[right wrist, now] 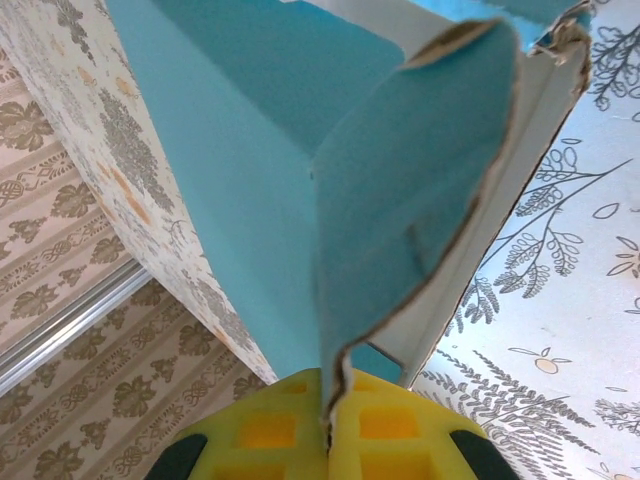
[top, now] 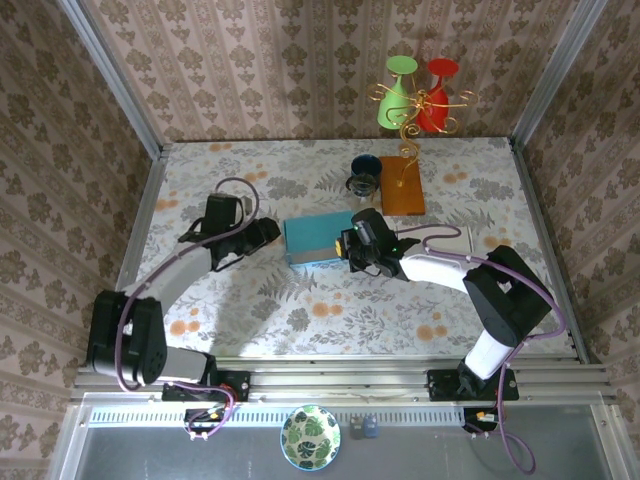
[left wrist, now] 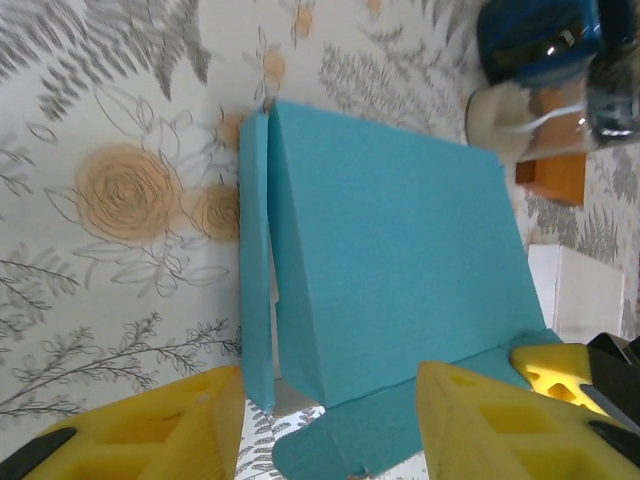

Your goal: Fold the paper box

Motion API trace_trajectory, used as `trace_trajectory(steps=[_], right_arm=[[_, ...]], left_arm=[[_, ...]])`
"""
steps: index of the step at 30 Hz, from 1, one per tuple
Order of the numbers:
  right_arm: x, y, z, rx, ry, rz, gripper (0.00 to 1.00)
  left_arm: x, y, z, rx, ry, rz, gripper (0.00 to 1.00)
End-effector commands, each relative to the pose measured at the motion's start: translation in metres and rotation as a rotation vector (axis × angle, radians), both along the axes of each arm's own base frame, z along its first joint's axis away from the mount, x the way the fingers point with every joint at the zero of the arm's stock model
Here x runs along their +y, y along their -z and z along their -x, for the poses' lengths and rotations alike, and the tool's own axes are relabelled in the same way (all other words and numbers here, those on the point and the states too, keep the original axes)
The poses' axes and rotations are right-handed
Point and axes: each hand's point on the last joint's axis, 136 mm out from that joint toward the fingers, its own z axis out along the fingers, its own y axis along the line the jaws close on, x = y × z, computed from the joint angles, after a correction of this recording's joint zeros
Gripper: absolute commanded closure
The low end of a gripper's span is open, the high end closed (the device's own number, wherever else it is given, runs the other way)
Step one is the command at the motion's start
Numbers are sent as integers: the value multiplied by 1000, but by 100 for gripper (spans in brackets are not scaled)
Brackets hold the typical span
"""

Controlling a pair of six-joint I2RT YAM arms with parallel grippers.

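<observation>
Top external view: the teal paper box (top: 315, 238) lies mid-way on the floral-patterned tabletop (top: 300, 320) between both arms. Its long axis runs left to right, and its open end points toward the right claw (right wrist: 328, 405), which is clenched on the box's frayed flap (right wrist: 420, 180). The left claw (left wrist: 330, 400) stands released, just off the opposite end. Risk, as judged: pulling may tear the flap or drag the unrestrained box.
</observation>
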Motion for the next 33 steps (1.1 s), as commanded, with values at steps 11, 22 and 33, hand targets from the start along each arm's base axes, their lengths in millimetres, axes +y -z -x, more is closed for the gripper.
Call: trace_trajectory(steps=[11, 22, 33], right_arm=[[-4, 12, 18, 23, -31, 15, 100], [-3, 19, 23, 48, -46, 12, 100], [-13, 34, 42, 121, -155, 66, 87]], left_arm=[[-31, 34, -21, 51, 117, 44, 51], [-37, 67, -8, 108, 151, -30, 59], [-32, 80, 4, 120, 206, -139, 69]])
